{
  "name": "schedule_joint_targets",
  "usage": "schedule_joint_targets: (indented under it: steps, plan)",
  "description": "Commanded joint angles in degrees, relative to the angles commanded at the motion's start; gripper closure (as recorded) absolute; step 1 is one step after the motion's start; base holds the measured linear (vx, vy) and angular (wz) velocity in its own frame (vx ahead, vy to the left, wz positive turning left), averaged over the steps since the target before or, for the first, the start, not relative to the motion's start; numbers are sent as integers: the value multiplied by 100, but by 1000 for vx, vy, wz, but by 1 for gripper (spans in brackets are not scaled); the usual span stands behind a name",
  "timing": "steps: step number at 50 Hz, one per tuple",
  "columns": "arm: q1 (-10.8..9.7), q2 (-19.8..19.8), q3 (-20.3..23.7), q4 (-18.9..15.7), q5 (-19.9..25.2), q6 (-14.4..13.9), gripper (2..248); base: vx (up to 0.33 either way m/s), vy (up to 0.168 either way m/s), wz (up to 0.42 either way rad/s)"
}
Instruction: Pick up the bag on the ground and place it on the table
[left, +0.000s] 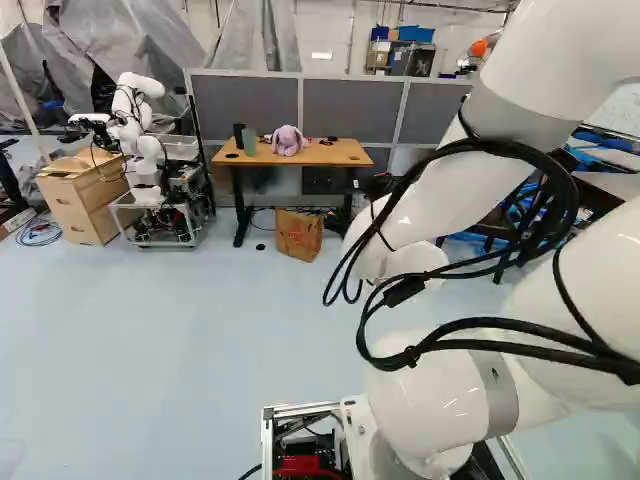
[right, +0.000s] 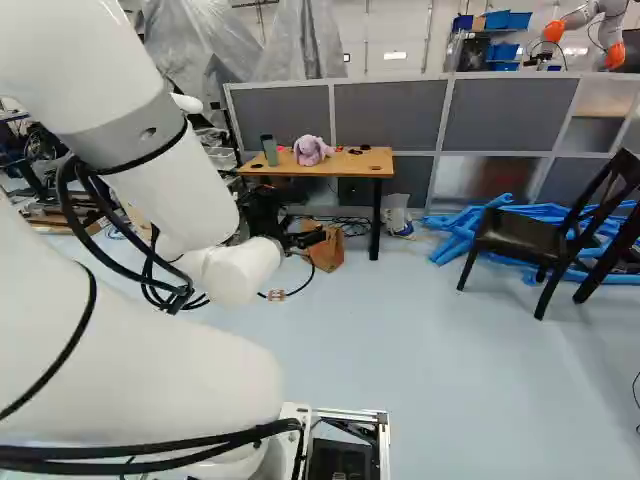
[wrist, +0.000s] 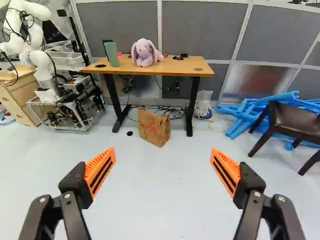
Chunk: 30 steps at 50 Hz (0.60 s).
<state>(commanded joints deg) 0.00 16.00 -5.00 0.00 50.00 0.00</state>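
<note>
So, biggest stuff first: we've got a grey partition (wrist: 200, 30) running right across the back of the room. The table (wrist: 180, 67) sits just ahead of it, wooden top, dark legs. Off to the right of the right base view there's a heap of blue stuff (right: 455, 235) on the floor, with a dark chair (right: 520, 236) near it. Our white arm (left: 430, 190) takes up loads of both base views, black cables looped along it. At the left of the left base view, another robot (left: 147, 140) is standing on a wheeled frame, beside a wooden cabinet (left: 78, 205).

Our gripper (right: 308, 239) is up in the air, and in the wrist view its two fingers are spread wide, orange pads (wrist: 100, 171) well apart and nothing pinched between them. The brown paper bag (wrist: 155, 131) we're after is on the floor, leaning a bit, at the front of the table and between its legs. For us that's well ahead of the gripper, roughly in line with the gap, touching neither finger. Some black cables (wrist: 173, 111) lie on the floor behind it.

Up on the tabletop we see a lilac plush bunny (wrist: 145, 55) with a green cup (wrist: 112, 55) near it, and a tiny pink thing (wrist: 119, 54) between those two. Smallest down low: a black disc (wrist: 129, 133) on the floor just beside the bag.
</note>
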Motion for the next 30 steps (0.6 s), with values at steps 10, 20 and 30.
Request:
schedule_joint_targets:
  steps: [10, 20, 30]
  plan:
    - [0, 0, 0, 0, 0, 0, 3, 44, 1, -4]
    - [0, 0, 0, 0, 0, 0, 3, 58, 1, -5]
    - [0, 0, 0, 0, 0, 0, 3, 87, 2, -9]
